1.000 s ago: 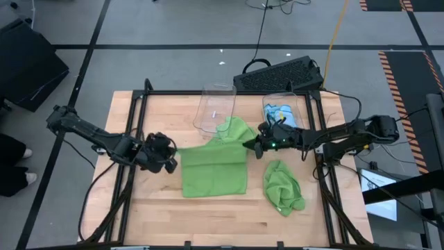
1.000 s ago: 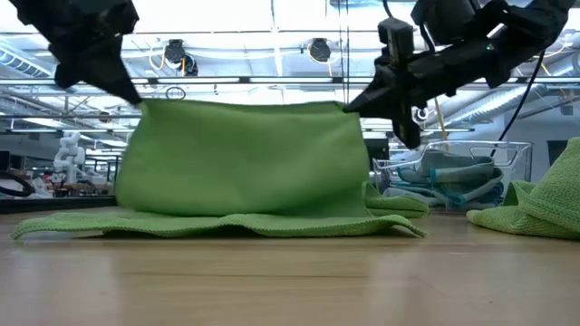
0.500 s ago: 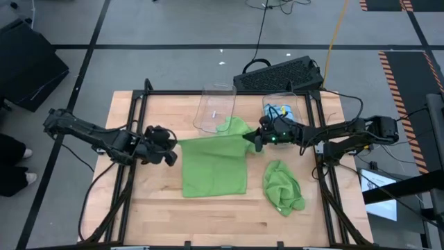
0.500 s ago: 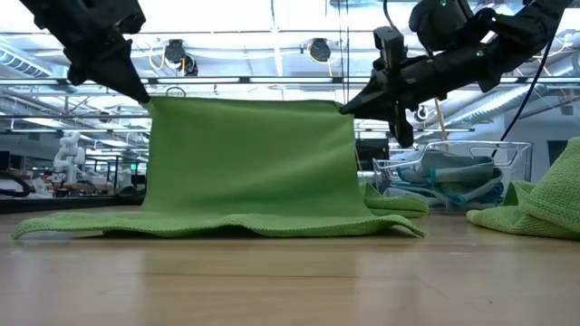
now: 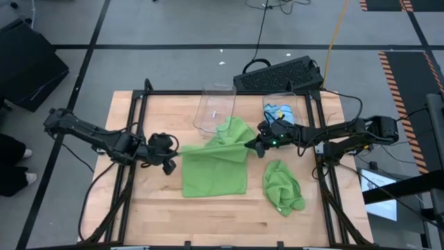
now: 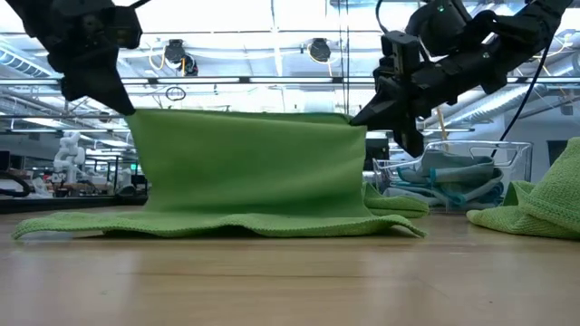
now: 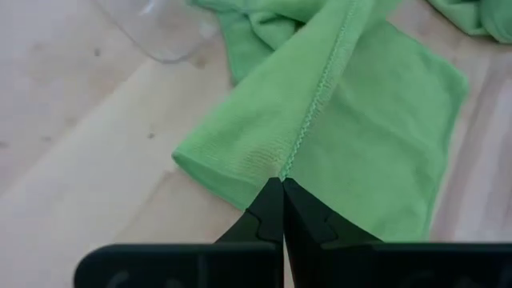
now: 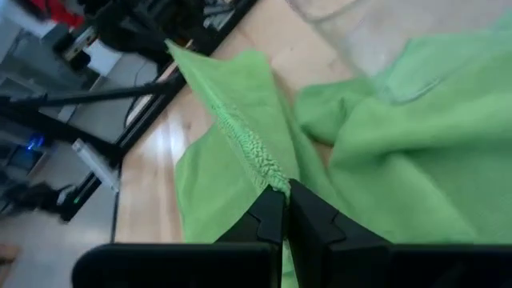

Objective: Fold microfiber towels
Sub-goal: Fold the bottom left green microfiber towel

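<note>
High view, towel: lime green square microfiber towel [image 5: 214, 170] lies mid-table, its far edge lifted.
Left gripper [image 5: 171, 161]: pinched shut on one raised corner.
Right gripper [image 5: 254, 146]: clamped on the other raised corner.
Low view: the lifted edge hangs stretched between both grippers.

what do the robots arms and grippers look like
Both arms are dark, nearly black, built of slim jointed segments with black cables trailing along them. The left gripper and the right gripper each end in two narrow black fingers that taper to a point. A small green light glows on the right arm's wrist.
</note>
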